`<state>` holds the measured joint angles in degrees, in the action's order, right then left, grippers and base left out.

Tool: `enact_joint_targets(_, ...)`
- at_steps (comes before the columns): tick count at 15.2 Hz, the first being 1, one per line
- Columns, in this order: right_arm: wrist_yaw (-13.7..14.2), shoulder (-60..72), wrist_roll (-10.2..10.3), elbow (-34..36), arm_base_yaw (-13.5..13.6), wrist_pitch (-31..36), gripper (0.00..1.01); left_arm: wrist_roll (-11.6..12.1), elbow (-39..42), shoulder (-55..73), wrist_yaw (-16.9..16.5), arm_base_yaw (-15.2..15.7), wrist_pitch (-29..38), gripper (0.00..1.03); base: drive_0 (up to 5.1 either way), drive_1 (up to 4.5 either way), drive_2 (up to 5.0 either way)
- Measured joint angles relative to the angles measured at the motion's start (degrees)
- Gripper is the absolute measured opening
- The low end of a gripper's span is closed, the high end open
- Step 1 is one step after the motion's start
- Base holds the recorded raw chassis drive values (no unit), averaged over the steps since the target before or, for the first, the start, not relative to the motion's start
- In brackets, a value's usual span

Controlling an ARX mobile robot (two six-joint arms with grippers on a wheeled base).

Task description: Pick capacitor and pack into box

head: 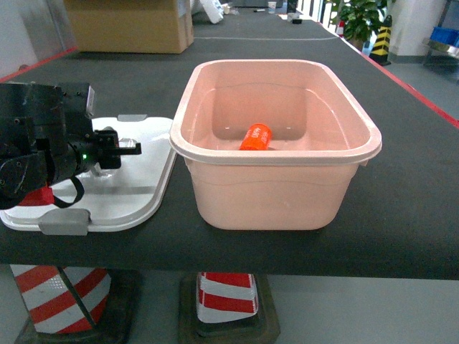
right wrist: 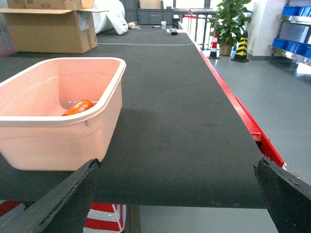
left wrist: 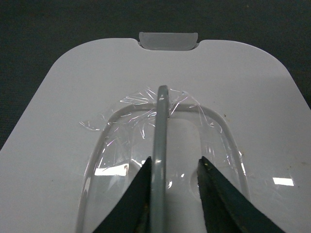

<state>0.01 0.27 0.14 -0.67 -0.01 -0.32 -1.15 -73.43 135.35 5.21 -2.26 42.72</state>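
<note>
While the orange capacitor (head: 256, 137) lies on its side on the floor of the pink box (head: 276, 190), toward the far wall, the box stands on the dark desk (head: 409, 193) with its white lid (head: 133, 190) flat on the desk just to its left, the lid's edge touching or nearly touching the box. The left gripper (left wrist: 174, 182) hangs low over the lid's middle; its jaws are spread a little, and the raised grey handle (left wrist: 161, 145) stands between them, close against the left jaw, with a gap to the right jaw. Whether that jaw touches the handle I cannot tell. Crinkled clear film (left wrist: 136, 116) clings around the handle's recess. A grey clip (left wrist: 168, 40) sits at the lid's far edge. The right gripper (right wrist: 175, 194) is at the near edge of the desk, right of the box, its jaws spread wide and holding nothing. A brown cardboard carton (right wrist: 51, 26) stands far back on the desk.
</note>
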Motion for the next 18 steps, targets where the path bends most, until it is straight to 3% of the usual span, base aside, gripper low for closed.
enact_joint_targets(2, 0.0, 0.0, 0.0, 0.0, 0.0, 0.0, 0.98, 0.0, 0.7, -0.5, 0.3, 0.0, 0.4, 0.02, 0.0, 0.00, 0.0)
enact_joint_targets(10, 0.0, 0.0, 0.0, 0.0, 0.0, 0.0, 0.98, 0.0, 3.1, -5.2, 0.6, 0.4, -0.2, 0.02, 0.0, 0.00, 0.0)
enact_joint_targets(12, 0.0, 0.0, 0.0, 0.0, 0.0, 0.0, 0.98, 0.1, 3.1, -12.0, 0.6, 0.4, -1.0, 0.02, 0.0, 0.00, 0.0)
enact_joint_targets(14, 0.0, 0.0, 0.0, 0.0, 0.0, 0.0, 0.98, 0.7, 2.5, -22.9, 3.5, -1.4, -4.8, 0.02, 0.0, 0.00, 0.0)
enact_joint_targets(16, 0.0, 0.0, 0.0, 0.0, 0.0, 0.0, 0.98, 0.7, 2.2, -25.0, 4.1, -2.8, -5.5, 0.02, 0.0, 0.00, 0.0)
enact_joint_targets(18, 0.0, 0.0, 0.0, 0.0, 0.0, 0.0, 0.98, 0.1, 0.9, -27.2, 6.9, -8.7, -7.7, 0.02, 0.0, 0.00, 0.0)
